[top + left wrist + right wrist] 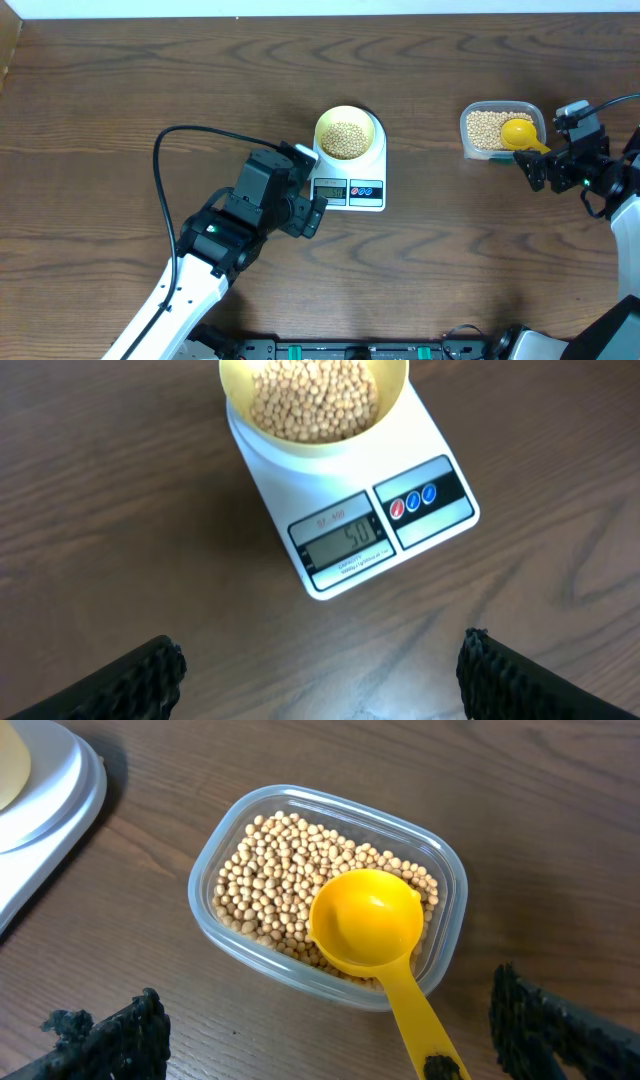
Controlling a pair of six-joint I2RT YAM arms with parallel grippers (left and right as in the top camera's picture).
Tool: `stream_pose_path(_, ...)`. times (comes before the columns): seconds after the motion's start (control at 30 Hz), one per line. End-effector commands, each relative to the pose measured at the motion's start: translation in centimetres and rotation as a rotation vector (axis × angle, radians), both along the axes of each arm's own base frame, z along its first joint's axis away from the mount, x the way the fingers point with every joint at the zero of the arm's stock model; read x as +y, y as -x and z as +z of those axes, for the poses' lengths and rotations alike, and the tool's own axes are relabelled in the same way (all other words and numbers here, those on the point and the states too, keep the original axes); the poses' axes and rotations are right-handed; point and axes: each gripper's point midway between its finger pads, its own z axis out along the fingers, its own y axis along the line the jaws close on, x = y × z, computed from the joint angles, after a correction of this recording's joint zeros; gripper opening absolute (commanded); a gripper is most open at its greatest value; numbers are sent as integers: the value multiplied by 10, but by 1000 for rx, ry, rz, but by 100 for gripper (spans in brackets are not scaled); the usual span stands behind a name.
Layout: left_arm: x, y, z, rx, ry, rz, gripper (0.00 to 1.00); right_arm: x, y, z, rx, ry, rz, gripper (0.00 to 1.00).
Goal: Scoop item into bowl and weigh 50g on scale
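A pale yellow-green bowl [347, 134] [313, 405] holding tan beans [312, 400] sits on the white scale [352, 178] [400, 510], whose display [345, 541] reads 50. My left gripper [313, 190] [322, 678] hovers open just in front of the scale, nothing between its fingers. At the right, a clear tub [500, 130] [325, 895] holds more beans [280, 885] with a yellow scoop [522, 136] [380, 940] resting in it, handle over the rim. My right gripper [540, 168] [330, 1030] stands open around the handle's end without touching it.
The wooden table [120, 100] runs to a pale edge at the back. A black cable [175, 160] loops over the left arm. In the right wrist view the scale's rim [50, 800] shows at the upper left.
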Motion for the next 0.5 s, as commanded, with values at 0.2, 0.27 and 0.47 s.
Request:
stream_pose_path(0.2,17,14,1,-24,0,33,89,2,1,8,-27,3,18,99)
stream_pose_path(0.27,23,19,-1,-34,5,43,89,2,1,8,-27,3,18,99)
stream_pose_path(0.47,43,32,-2,-81,47,93,89,2,1,8,-27,3,18,99)
